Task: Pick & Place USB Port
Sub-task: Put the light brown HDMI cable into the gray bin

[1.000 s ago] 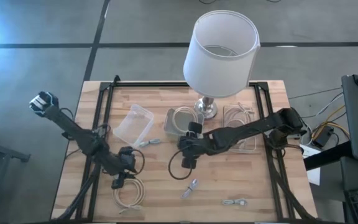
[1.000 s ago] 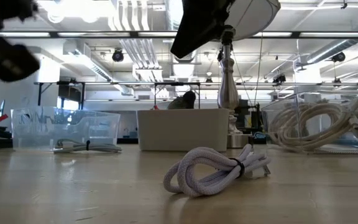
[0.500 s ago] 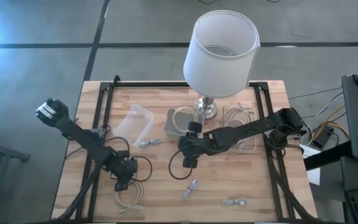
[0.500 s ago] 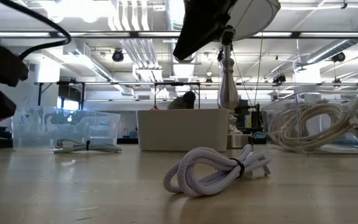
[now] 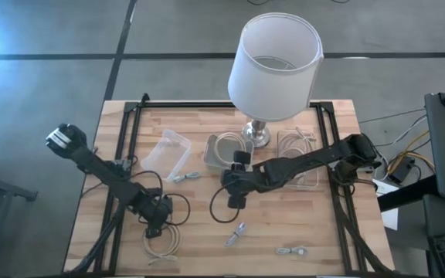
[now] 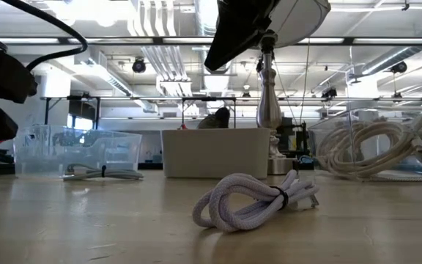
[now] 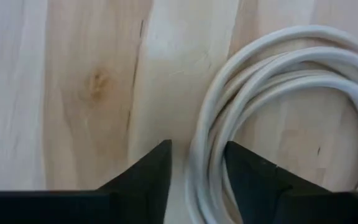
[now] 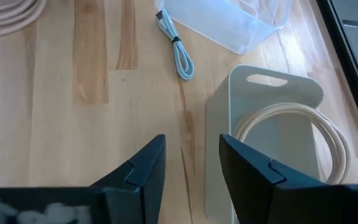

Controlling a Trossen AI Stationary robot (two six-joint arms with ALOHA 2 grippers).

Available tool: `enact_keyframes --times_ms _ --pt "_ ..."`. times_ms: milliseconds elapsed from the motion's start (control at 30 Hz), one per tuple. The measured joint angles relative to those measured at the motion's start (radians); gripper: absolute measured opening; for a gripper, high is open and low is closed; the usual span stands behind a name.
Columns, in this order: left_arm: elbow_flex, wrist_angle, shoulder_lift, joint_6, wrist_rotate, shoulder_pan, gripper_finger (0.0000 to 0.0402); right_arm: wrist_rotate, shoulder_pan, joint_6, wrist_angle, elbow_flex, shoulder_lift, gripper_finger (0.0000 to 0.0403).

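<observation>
Wood table | white bin: coiled cable | clear tub | both end effectors spread

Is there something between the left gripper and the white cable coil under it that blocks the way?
Nothing visible blocks it. The left gripper hangs at the coil's edge near the table's front left. In the left wrist view its open fingers frame the coil's outer strands, with only bare wood beside them.

Bright, even light; ceiling strips glare, perhaps slightly overexposed.
</observation>
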Motion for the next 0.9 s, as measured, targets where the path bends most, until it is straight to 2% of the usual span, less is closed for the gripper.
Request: enact_keyframes --times_ms 300,433,600,767,900 --pt "0.012 0.043 0.005 -0.018 -0.019 -0.001 0.0018 0.000 0.000 -0.001 -0.001 -0.007 0.000 0.0137" --pt "0.065 0.057 -0.002 0.027 -0.109 -0.001 0.0021 0.000 0.002 0.007 -0.001 -0.014 0.000 0.0141" --pt "0.192 -0.013 -0.001 0.227 -0.294 0.005 0.0020 -0.001 0.005 0.035 -0.003 -0.018 0.000 0.0137" --pt "0.348 -0.191 0.000 0.366 -0.507 0.038 0.0020 -0.053 0.026 0.117 -0.046 -0.019 -0.002 0.0128" --pt "0.457 -0.291 -0.003 0.389 -0.588 0.094 0.0024 -0.062 0.058 0.181 -0.105 -0.019 -0.010 0.0125"
